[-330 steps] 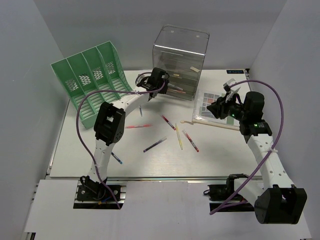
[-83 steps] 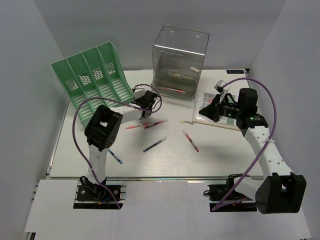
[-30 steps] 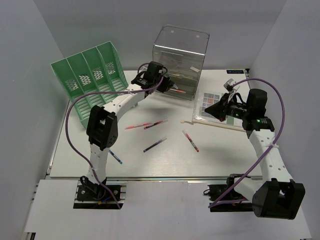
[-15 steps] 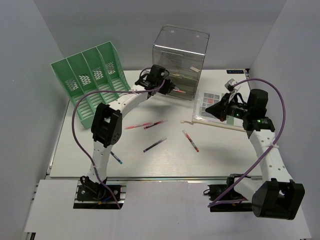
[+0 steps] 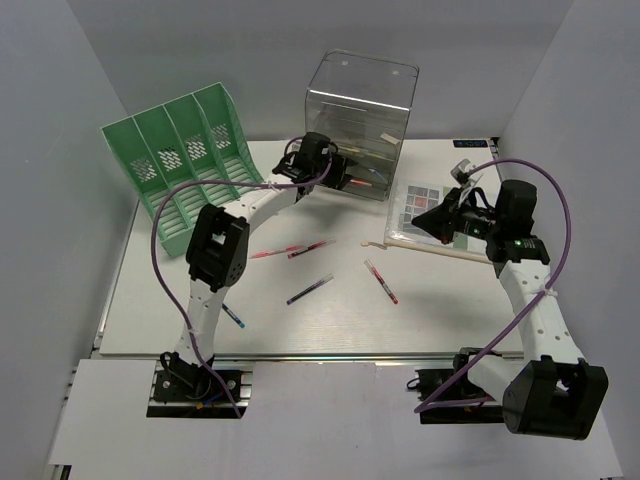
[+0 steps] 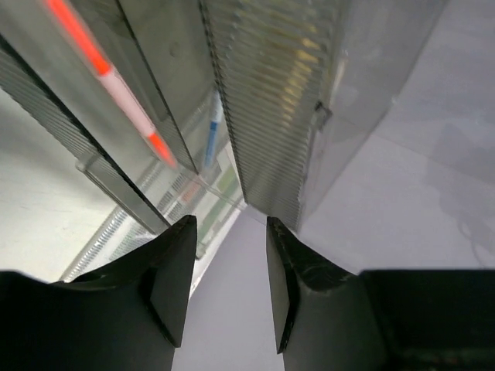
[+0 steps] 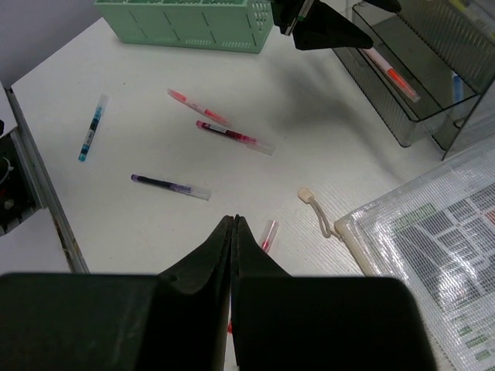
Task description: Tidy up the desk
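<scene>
While your left gripper (image 6: 230, 224) sits right at the front of the clear drawer box (image 5: 362, 115), its fingers stand apart with nothing between them. Its wrist camera looks straight into the box, where an orange-red pen (image 6: 108, 85) lies in the pulled-out drawer (image 7: 371, 85). Your right gripper (image 7: 234, 220) hangs above the desk (image 5: 300, 325) with its fingers pressed together and nothing in them, near the corner of a clear zip pouch (image 7: 418, 247) of printed sheets. The desk is the white tabletop under both arms, with the green file rack (image 5: 185, 165) at its far left and the drawer box at the far middle. On it you can see five loose pens: a pink pen (image 5: 272, 252) and a dark red pen (image 5: 312, 247) nearly end to end, a purple pen (image 5: 309, 290) nearer you, a red pen (image 5: 381, 281) to the right, and a blue pen (image 5: 232, 315) by the left arm.
</scene>
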